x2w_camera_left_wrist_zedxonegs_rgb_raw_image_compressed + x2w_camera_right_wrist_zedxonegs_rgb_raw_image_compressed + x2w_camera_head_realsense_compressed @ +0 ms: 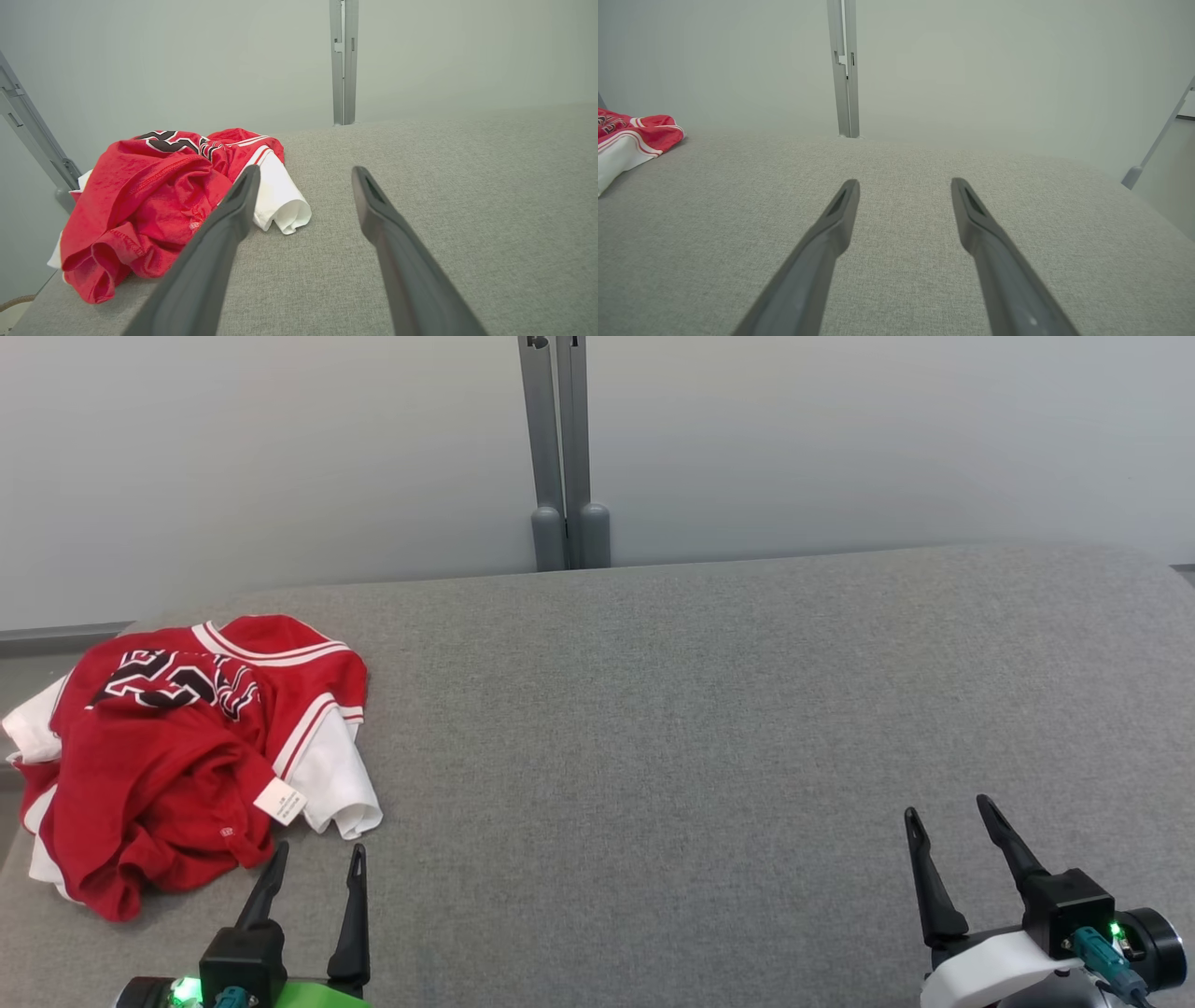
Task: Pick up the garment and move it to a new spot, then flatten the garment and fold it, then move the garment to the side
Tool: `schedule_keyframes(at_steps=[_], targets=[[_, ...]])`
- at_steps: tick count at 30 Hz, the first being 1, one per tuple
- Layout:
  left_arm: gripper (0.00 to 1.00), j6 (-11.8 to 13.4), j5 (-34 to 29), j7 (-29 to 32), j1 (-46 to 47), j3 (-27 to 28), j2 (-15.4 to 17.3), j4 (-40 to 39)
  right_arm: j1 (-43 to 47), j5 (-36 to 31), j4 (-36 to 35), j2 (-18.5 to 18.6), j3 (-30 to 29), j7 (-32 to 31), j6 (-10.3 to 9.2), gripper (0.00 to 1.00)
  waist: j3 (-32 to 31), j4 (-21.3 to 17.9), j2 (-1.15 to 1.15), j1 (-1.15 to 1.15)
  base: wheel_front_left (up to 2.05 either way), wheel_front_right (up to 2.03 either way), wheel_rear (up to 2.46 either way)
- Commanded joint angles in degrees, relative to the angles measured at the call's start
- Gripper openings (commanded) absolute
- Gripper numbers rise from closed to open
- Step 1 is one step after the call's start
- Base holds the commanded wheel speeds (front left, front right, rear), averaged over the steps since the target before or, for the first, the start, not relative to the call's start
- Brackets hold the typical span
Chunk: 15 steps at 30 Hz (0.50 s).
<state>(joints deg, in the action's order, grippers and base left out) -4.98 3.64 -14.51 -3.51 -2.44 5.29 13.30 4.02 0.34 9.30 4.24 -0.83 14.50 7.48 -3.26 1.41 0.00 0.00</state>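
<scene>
Lying crumpled at the left of the frame in the head view, the red-and-white garment (177, 756) rests on the grey table (700, 728); left pincer (318, 847) at lower left, fingers apart, just beside the garment, empty; right pincer (946, 805) at lower right, fingers apart, well apart from it, empty.

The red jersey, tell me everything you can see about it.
The red jersey lies crumpled in a heap at the left end of the grey fabric surface, reaching its left edge. It looks like soft knit, with white sleeves, red-and-white striped trim, black lettering and a white tag. The left gripper hovers close beside it with open jaws, seemingly not touching.
</scene>
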Motion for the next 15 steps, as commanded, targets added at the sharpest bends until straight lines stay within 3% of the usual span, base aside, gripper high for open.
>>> schedule_keyframes(at_steps=[1,15], targets=[[1.00,-0.1,-1.3,-0.4,-0.6,-0.1,0.3,0.0,0.6,-1.1,0.0,0.0,-0.2,0.5,0.02,1.00,-0.2,0.1,0.00,0.00,0.00,0.00,0.00],[1.00,-0.5,-2.3,-0.7,-0.6,0.6,0.4,0.3,0.6,-1.7,0.2,-0.5,-1.0,0.7,0.01,1.00,-0.2,-0.1,0.00,0.00,0.00,0.00,0.00]])
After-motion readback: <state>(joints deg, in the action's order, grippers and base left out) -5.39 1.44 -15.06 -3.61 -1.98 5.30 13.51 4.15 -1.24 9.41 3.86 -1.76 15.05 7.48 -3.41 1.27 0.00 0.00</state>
